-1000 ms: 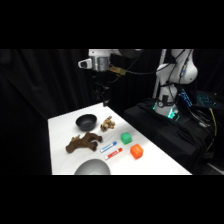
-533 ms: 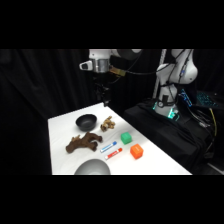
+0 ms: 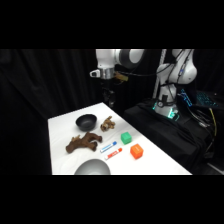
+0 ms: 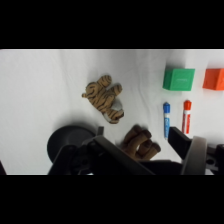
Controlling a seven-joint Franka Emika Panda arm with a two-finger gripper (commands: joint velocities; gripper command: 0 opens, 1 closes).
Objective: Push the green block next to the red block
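**Clutter between the tool and the green cube**

Risk sits mostly in the approach. Nearest the camera at the worktop's (image 3: 62, 125) front edge lies a pale grey dome (image 3: 93, 168), partly cut off. Just behind it, near the front right edge, the small orange-red cube (image 3: 136, 151) rests with the small bright green cube (image 3: 126, 137) close beside it but apart, a narrow strip of white showing between them. Two thin marker-like sticks, one blue-and-white (image 3: 108, 146) and one red-and-white (image 3: 114, 153), lie just left of the cubes. Further back come a brown plush animal (image 3: 83, 143), a striped tiger plush (image 3: 107, 123) and a black round bowl (image 3: 86, 121).

The white arm's tool (image 3: 107, 95) hangs high over the far edge, well apart from everything; I cannot tell whether it is released or clenched.

In my judgement, a descent on the wrong side of the green cube would drive it away from the orange-red one, or off the right edge, which is close. A low sweep from the back could also drag the tiger plush or roll the sticks into the gap.

The wrist view alone shows the green cube (image 4: 178, 78) and orange-red cube (image 4: 215, 79) side by side with the sticks parallel below them; the side view alone shows the tool's height and the worktop edges.
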